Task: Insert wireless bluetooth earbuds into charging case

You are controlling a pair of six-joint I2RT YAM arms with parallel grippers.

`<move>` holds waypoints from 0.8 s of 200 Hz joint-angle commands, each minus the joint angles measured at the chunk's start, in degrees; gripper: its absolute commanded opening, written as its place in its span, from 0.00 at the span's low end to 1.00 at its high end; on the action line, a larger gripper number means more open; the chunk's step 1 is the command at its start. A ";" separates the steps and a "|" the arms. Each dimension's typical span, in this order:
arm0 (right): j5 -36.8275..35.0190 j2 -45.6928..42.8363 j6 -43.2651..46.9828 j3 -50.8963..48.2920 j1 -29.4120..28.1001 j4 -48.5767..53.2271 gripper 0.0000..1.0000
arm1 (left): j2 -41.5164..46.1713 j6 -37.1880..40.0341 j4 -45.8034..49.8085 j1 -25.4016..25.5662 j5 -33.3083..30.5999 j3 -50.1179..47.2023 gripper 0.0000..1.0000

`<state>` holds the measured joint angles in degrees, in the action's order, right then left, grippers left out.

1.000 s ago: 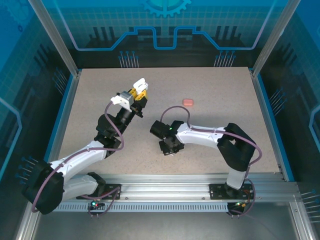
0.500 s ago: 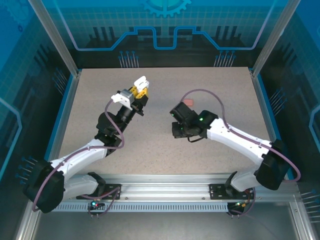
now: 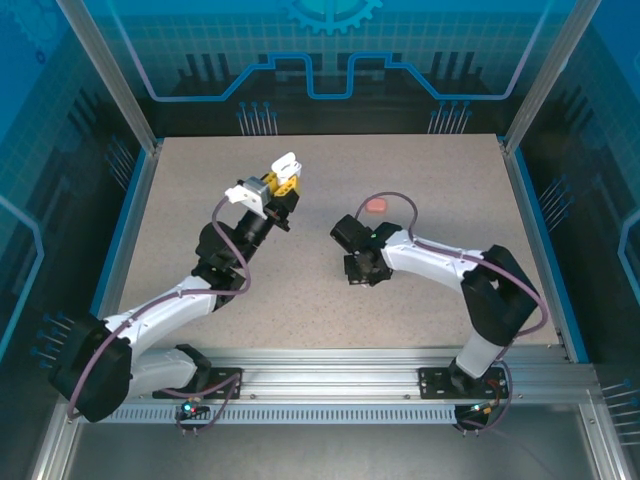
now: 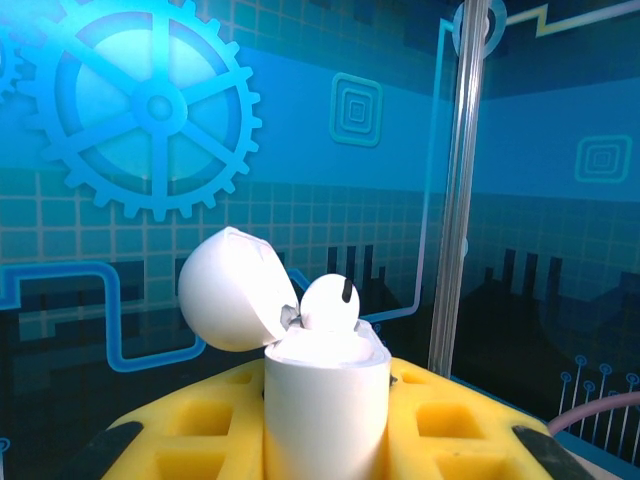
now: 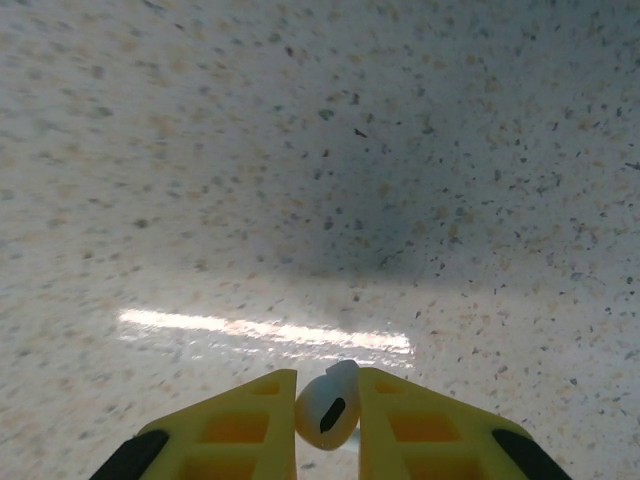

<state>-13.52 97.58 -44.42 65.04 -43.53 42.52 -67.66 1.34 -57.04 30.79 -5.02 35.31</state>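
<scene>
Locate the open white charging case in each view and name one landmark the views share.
Top external: white case held up in the left tool, left of centre.
Left wrist: case lower centre, lid open leftward, between yellow fingers.
Right wrist: right tool pinching a white earbud over the table.
Shared landmark: the yellow fingers clamping the case.

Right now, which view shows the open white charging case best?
The left wrist view: the case close, lid open, one earbud inside. The top view gives it small, in the left gripper. The right wrist view faces the table.
</scene>
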 commanded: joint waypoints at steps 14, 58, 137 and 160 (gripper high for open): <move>-3.00 5.27 -3.72 3.06 0.89 3.67 0.19 | -1.05 -1.69 -2.54 -0.50 1.24 2.15 0.00; -2.48 8.39 -4.74 3.44 1.40 3.50 0.20 | -1.71 -1.42 -2.99 -0.47 1.27 2.20 0.00; -2.02 7.46 -5.38 3.26 1.47 3.16 0.41 | -2.46 -1.37 -3.41 -0.42 1.33 2.39 0.00; -1.57 5.36 -5.36 3.35 1.44 3.02 0.58 | -2.61 -1.48 -3.43 -0.43 1.43 2.46 0.00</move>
<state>-14.96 105.75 -48.80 67.57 -42.70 44.40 -70.04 0.27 -57.30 30.79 -4.67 35.53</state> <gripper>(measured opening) 0.550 0.235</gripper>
